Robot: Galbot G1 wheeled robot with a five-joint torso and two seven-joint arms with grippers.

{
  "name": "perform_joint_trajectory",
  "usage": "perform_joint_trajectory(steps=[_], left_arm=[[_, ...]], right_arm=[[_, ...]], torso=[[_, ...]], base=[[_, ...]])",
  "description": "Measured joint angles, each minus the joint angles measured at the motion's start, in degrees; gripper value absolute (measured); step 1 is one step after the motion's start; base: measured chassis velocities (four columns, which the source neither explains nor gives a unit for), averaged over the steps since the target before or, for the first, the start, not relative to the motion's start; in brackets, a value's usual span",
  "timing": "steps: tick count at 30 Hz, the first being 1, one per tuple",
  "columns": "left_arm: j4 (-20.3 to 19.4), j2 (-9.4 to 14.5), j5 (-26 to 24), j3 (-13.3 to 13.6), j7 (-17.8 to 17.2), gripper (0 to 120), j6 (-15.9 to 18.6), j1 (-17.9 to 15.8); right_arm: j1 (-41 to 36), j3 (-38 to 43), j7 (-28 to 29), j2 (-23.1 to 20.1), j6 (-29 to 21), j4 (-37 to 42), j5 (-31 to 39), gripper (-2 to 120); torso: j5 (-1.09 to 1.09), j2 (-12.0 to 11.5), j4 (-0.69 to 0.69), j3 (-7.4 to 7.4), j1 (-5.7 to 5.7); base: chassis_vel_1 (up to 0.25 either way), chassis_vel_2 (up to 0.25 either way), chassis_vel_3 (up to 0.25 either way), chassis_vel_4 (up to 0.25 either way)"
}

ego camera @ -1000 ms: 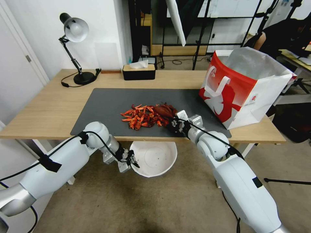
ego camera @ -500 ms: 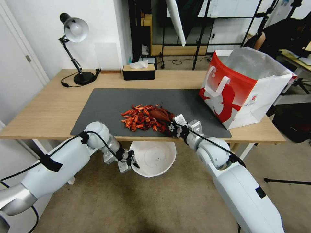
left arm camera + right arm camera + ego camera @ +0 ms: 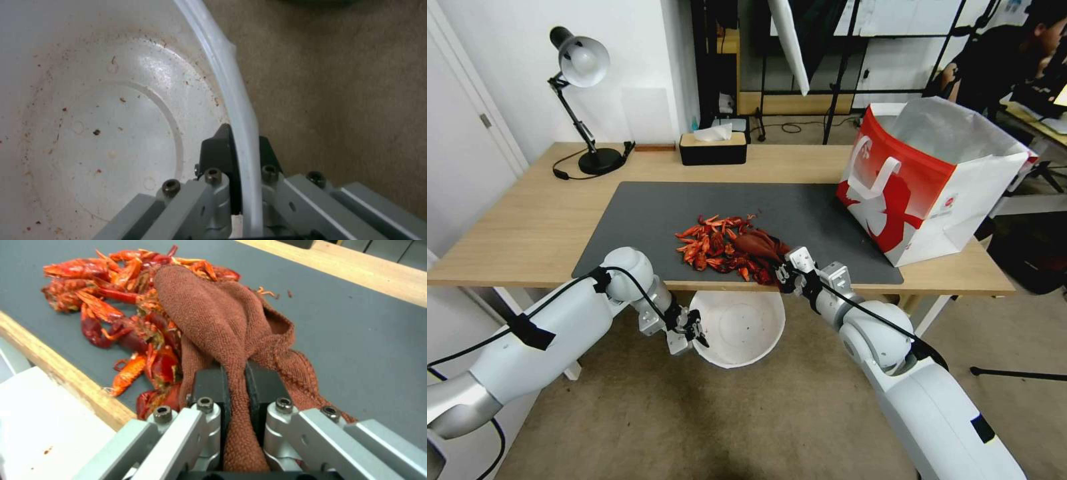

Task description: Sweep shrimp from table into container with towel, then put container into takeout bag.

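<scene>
The red-orange shrimp [image 3: 717,245] [image 3: 111,316] lie piled on the dark mat of the table [image 3: 527,227], close to its near edge. My right gripper [image 3: 782,272] [image 3: 236,380] is shut on the rust-brown towel [image 3: 759,245] [image 3: 218,316], which rests against the pile's right side. Below the table edge, my left gripper [image 3: 697,331] [image 3: 238,150] is shut on the rim of the white container [image 3: 740,328] [image 3: 89,116], holding it under the pile; only a few crumbs lie inside. The red and white takeout bag [image 3: 927,177] stands open on the table's right end.
A desk lamp [image 3: 584,100] and a black tissue box [image 3: 712,148] stand at the table's back. Carpet floor lies below the container. A person sits behind the bag at the far right.
The right gripper has dragged the towel and the shrimp pile toward the table's near edge. The container has shifted slightly left.
</scene>
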Motion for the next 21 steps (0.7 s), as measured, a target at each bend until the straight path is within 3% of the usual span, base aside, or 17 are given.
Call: perform_joint_trajectory(steps=[21], left_arm=[[0.0, 0.9, -0.8, -0.2, -0.1, 0, 0.1, -0.6]], right_arm=[[-2.0, -2.3, -0.2, 1.2, -1.1, 1.1, -0.4, 6]], torso=[[0.00, 0.0, 0.00, 0.00, 0.01]], base=[[0.000, 0.000, 0.000, 0.000]])
